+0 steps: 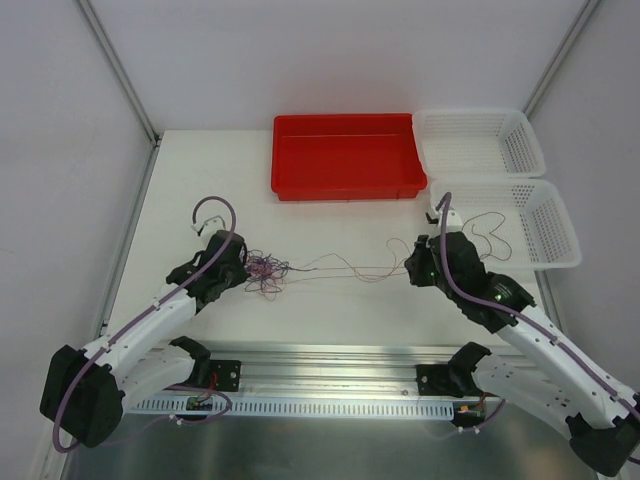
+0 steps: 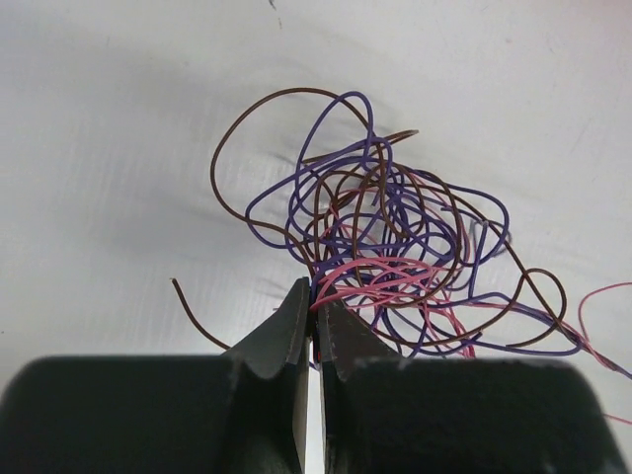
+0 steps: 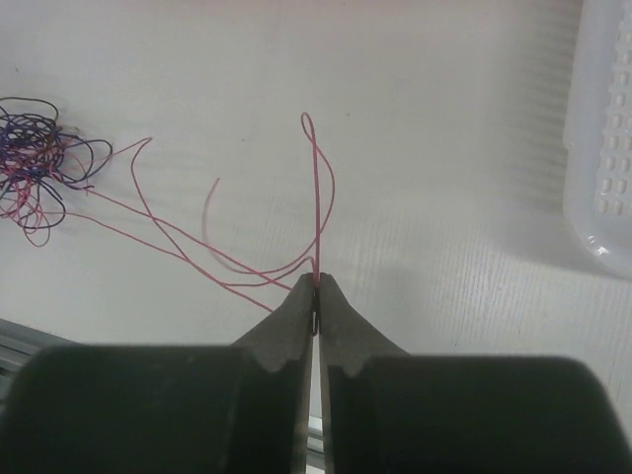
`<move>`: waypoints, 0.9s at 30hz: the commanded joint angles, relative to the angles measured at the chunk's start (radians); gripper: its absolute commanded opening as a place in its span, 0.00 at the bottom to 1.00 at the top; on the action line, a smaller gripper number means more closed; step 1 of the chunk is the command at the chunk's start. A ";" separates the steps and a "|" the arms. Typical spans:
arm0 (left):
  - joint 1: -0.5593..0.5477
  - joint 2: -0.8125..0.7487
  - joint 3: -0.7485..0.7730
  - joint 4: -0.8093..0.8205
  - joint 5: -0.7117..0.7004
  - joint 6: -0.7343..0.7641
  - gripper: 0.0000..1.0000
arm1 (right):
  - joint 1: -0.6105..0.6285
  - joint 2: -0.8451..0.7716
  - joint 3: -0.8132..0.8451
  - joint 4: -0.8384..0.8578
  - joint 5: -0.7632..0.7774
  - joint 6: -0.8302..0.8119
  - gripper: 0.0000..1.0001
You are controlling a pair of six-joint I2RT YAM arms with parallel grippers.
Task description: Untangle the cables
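The cables (image 1: pixel 265 271) lie in a small knot of purple, brown and pink strands at the table's left centre. My left gripper (image 1: pixel 243 268) is shut on the knot's edge; in the left wrist view the tangle (image 2: pixel 395 247) fans out just past the gripper (image 2: pixel 316 296), strands pinched between the tips. Thin pink strands (image 1: pixel 345 268) stretch rightward from the knot to my right gripper (image 1: pixel 412 266). That right gripper (image 3: pixel 316 279) is shut on a pink strand (image 3: pixel 318 207), which rises from the tips into a small loop. The knot (image 3: pixel 39 158) shows far left there.
A red tray (image 1: pixel 345 155) stands at the back centre. Two white mesh baskets (image 1: pixel 480 140) (image 1: pixel 525 225) stand at the back right; a dark loose wire (image 1: pixel 487 230) lies in the nearer one. A metal rail (image 1: pixel 330 375) runs along the near edge.
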 commanded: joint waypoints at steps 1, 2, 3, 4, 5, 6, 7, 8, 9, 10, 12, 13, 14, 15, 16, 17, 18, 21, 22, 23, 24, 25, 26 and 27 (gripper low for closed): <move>0.016 -0.005 -0.006 -0.025 -0.041 -0.008 0.00 | 0.000 0.072 0.011 0.005 -0.024 0.012 0.06; 0.017 -0.002 -0.006 -0.025 -0.044 -0.002 0.00 | 0.000 0.089 0.006 -0.002 -0.021 0.027 0.10; 0.016 -0.003 -0.007 -0.028 -0.045 0.001 0.00 | 0.002 0.118 0.009 -0.011 -0.017 0.031 0.20; 0.016 -0.006 -0.009 -0.027 -0.040 0.004 0.00 | 0.002 0.139 0.015 -0.022 -0.001 0.035 0.45; 0.016 -0.011 -0.009 -0.027 -0.031 0.012 0.00 | 0.003 0.155 0.025 -0.051 0.005 0.035 0.51; 0.017 -0.012 -0.010 -0.027 -0.020 0.015 0.00 | 0.005 0.170 0.043 -0.059 0.009 0.027 0.54; 0.016 -0.017 -0.009 -0.024 -0.005 0.021 0.00 | 0.014 0.193 0.048 -0.059 0.003 0.016 0.57; 0.017 -0.018 -0.009 -0.025 0.003 0.043 0.00 | 0.019 0.198 0.054 -0.042 -0.009 0.003 0.58; 0.017 -0.020 -0.006 -0.027 0.008 0.052 0.00 | 0.023 0.208 0.063 -0.030 -0.048 -0.022 0.59; 0.016 -0.025 -0.006 -0.027 0.015 0.069 0.00 | 0.032 0.215 0.069 -0.015 -0.070 -0.030 0.60; 0.017 -0.035 -0.012 -0.027 0.023 0.073 0.00 | 0.040 0.234 0.089 0.040 -0.140 -0.060 0.61; 0.017 -0.046 -0.013 -0.027 0.032 0.073 0.00 | 0.049 0.269 0.097 0.069 -0.164 -0.070 0.61; 0.016 -0.052 -0.019 -0.025 0.037 0.072 0.00 | 0.057 0.294 0.109 0.079 -0.182 -0.077 0.62; 0.016 -0.060 -0.021 -0.027 0.040 0.070 0.00 | 0.066 0.319 0.139 0.090 -0.204 -0.091 0.62; 0.016 -0.063 -0.021 -0.025 0.043 0.070 0.00 | 0.089 0.383 0.153 0.111 -0.208 -0.102 0.62; 0.016 -0.066 -0.023 -0.027 0.043 0.070 0.00 | 0.101 0.415 0.169 0.122 -0.216 -0.107 0.62; 0.017 -0.065 -0.023 -0.027 0.046 0.070 0.00 | 0.112 0.455 0.184 0.136 -0.236 -0.111 0.62; 0.016 -0.060 -0.024 -0.027 0.057 0.069 0.00 | 0.153 0.587 0.230 0.186 -0.247 -0.081 0.62; 0.016 -0.060 -0.024 -0.027 0.058 0.066 0.00 | 0.167 0.615 0.238 0.198 -0.244 -0.047 0.62; 0.016 -0.061 -0.024 -0.027 0.058 0.063 0.00 | 0.172 0.645 0.243 0.223 -0.238 -0.018 0.61; 0.016 -0.061 -0.027 -0.027 0.060 0.061 0.00 | 0.178 0.684 0.240 0.237 -0.228 0.008 0.61; 0.016 -0.064 -0.027 -0.027 0.060 0.061 0.00 | 0.186 0.702 0.230 0.272 -0.227 0.060 0.60; 0.016 -0.066 -0.030 -0.027 0.060 0.061 0.00 | 0.192 0.716 0.212 0.292 -0.225 0.079 0.59; 0.016 -0.072 -0.032 -0.027 0.058 0.058 0.00 | 0.198 0.747 0.207 0.307 -0.225 0.093 0.58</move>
